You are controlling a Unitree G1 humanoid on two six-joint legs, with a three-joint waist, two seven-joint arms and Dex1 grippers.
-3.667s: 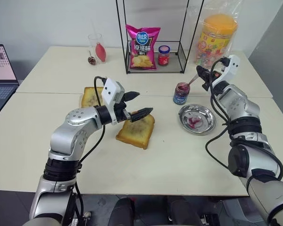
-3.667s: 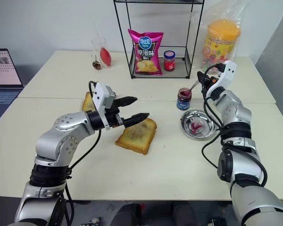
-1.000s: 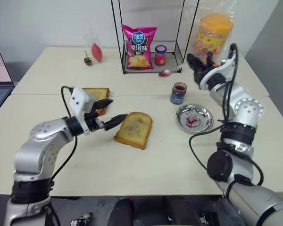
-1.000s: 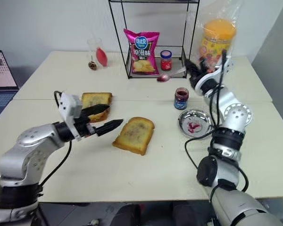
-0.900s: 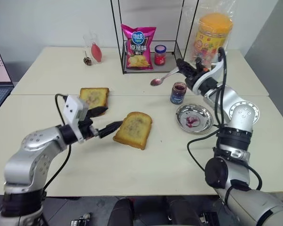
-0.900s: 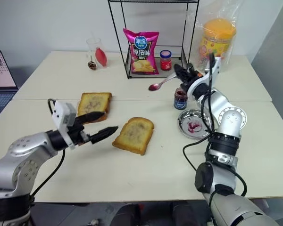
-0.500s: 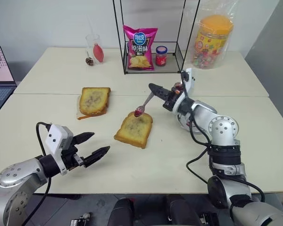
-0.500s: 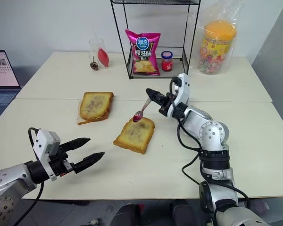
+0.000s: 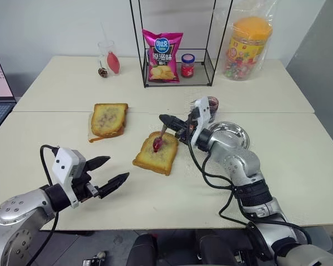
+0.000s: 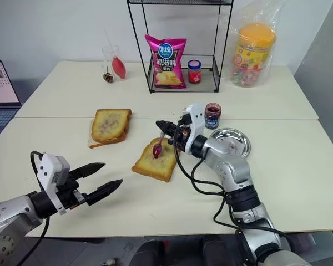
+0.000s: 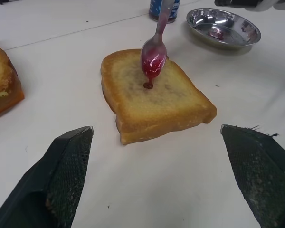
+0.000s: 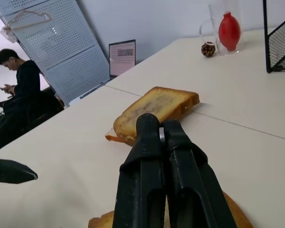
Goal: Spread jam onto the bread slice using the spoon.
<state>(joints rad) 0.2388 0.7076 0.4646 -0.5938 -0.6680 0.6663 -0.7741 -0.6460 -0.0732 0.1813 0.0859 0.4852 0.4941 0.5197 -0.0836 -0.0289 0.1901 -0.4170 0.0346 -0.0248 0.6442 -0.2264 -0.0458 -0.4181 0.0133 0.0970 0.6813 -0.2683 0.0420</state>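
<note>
1. The thick, square, golden-brown bread slice point(image 9: 156, 153) lies flat near the middle of the pale desk point(image 9: 299, 166), with a small dark red drop of jam point(image 11: 147, 85) on its darker centre.
2. The right gripper point(image 9: 165, 121) has its two black fingers clamped shut on the handle of a slim, shiny silver metal spoon point(image 9: 160, 138). The spoon slants down, and its bowl, loaded with glossy purplish-red jam, hangs just over the slice.
3. The left gripper point(image 9: 113, 170) hovers above the near left of the desk, well apart from the slice, its fingers spread wide and holding nothing.
4. The small clear glass jam jar point(image 10: 212, 115) stands just beyond a round steel dish point(image 10: 234, 141), to the right of the slice.
5. The step in hand appears to be delivering jam onto the bread. The next move likely calls for lowering the spoon's bowl to the surface and sweeping it gently across the slice, lightly enough not to push the bread.
</note>
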